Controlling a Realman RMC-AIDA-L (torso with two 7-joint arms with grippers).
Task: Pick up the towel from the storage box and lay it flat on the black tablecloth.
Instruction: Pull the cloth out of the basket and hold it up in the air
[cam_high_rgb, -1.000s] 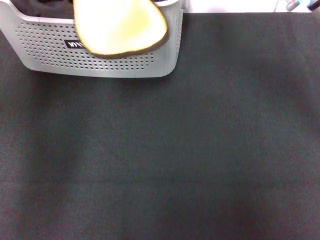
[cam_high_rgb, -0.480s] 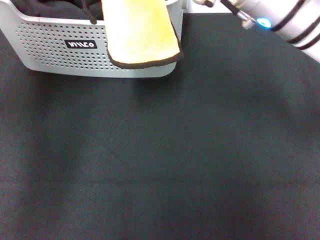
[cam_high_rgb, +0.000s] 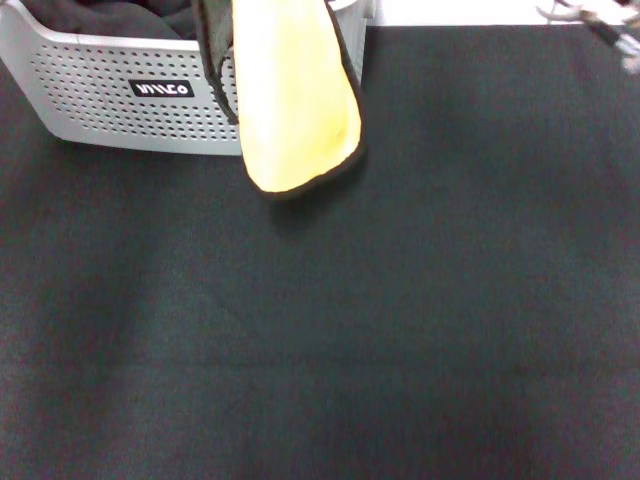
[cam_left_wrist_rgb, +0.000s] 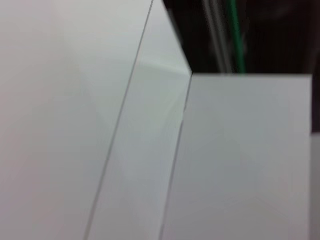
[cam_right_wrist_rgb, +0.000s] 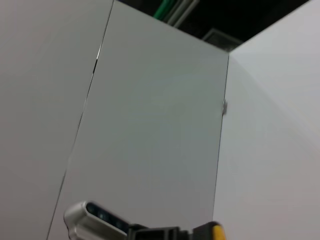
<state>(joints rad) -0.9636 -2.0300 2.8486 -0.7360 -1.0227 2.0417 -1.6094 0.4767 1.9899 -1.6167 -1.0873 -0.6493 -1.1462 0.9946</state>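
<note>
Well, one soft yellow-orange plush towel with black edging (cam_high_rgb: 297, 100) hangs down in front of the one light grey perforated plastic storage box (cam_high_rgb: 110, 105), its lower tip over the single large black tablecloth (cam_high_rgb: 400, 320) — whichever claw holds it, I cannot tell; neither shows.

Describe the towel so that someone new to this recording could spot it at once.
Start from the black tablecloth filling the head view, then find the light grey storage box at its far left corner. The towel hangs in front of the box's right end: yellow-orange plush with black edging, unlike the dark garments inside.
</note>
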